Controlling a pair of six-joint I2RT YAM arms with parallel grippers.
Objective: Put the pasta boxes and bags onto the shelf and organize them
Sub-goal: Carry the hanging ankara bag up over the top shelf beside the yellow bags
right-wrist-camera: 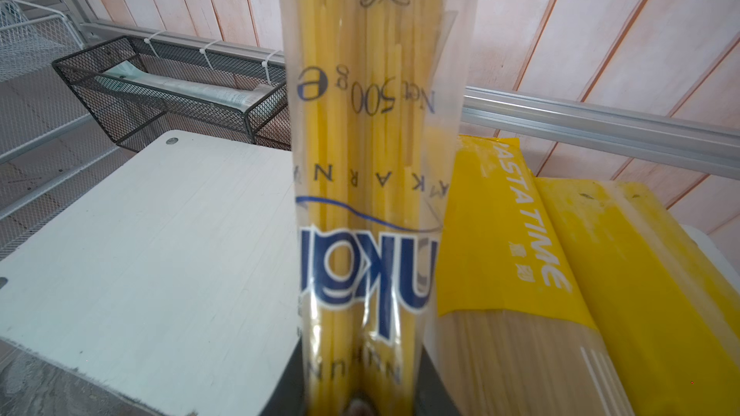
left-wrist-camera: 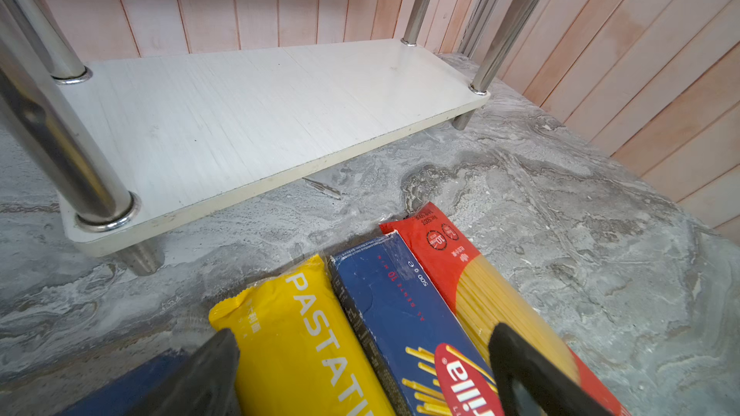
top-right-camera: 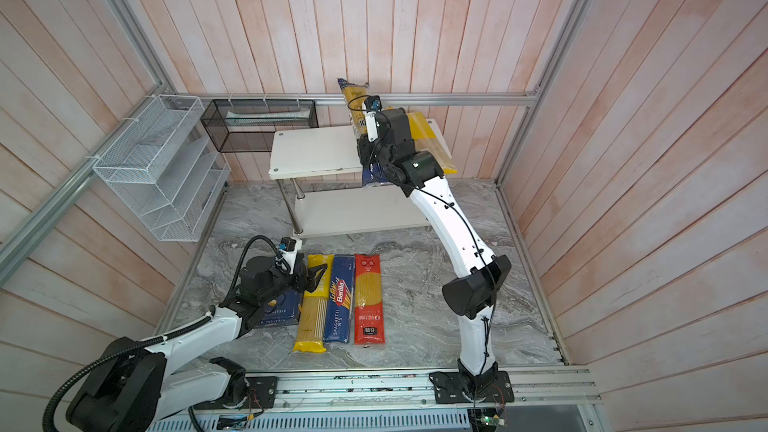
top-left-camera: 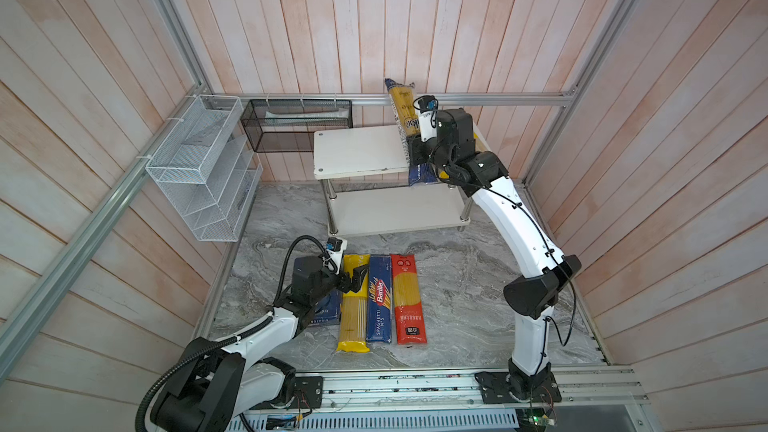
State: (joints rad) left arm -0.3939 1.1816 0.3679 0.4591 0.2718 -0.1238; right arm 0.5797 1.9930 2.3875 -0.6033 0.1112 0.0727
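Observation:
My right gripper (top-left-camera: 409, 151) (right-wrist-camera: 360, 394) is shut on the beige-and-navy spaghetti bag (top-left-camera: 402, 105) (right-wrist-camera: 360, 154). It holds the bag tilted steeply over the right part of the shelf's top board (top-left-camera: 357, 151) (right-wrist-camera: 160, 234). Two yellow-ended bags (top-right-camera: 432, 143) (right-wrist-camera: 560, 274) lie flat on that board just beside it. On the floor lie the rigatoni box (top-left-camera: 328, 313), a yellow-ended bag (top-left-camera: 353, 305) (left-wrist-camera: 300, 334), the spaghetti box (top-left-camera: 380, 301) (left-wrist-camera: 400, 314) and the red-ended bag (top-left-camera: 409, 301). My left gripper (top-left-camera: 355, 278) (left-wrist-camera: 360, 374) hangs open over the yellow bag and spaghetti box.
The shelf's lower board (top-left-camera: 395, 209) (left-wrist-camera: 240, 114) is bare between chrome posts. A white wire mesh rack (top-left-camera: 203, 168) hangs on the left wall. A black mesh basket (top-left-camera: 297, 124) hangs on the back rail behind the shelf. Wooden walls close in three sides.

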